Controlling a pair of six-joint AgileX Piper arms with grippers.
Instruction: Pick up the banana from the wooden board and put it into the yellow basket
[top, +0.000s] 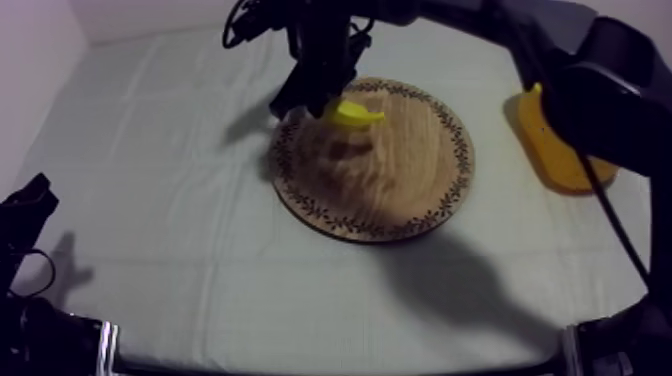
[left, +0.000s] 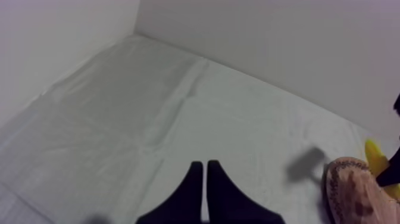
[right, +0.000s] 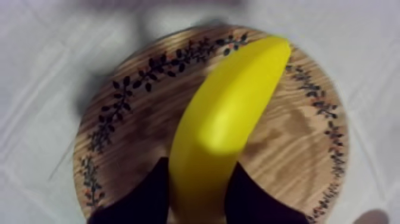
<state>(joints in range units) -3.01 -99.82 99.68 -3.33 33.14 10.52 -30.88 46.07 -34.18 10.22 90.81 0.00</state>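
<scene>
Banana (right: 229, 119), smooth, curved and bright yellow, sits clamped between the black fingers (right: 143, 199) of my right gripper (right: 202, 193) over the far rim of the round wooden board (top: 400, 190), whose grain shows inside a ring of dark leaf pattern. The yellow basket (top: 555, 150) lies on the cloth-covered tabletop (top: 180, 200) near the board, partly hidden by my right arm (top: 600, 90); my left gripper (left: 204, 168) rests low at its side, its fingers pressed together on nothing
</scene>
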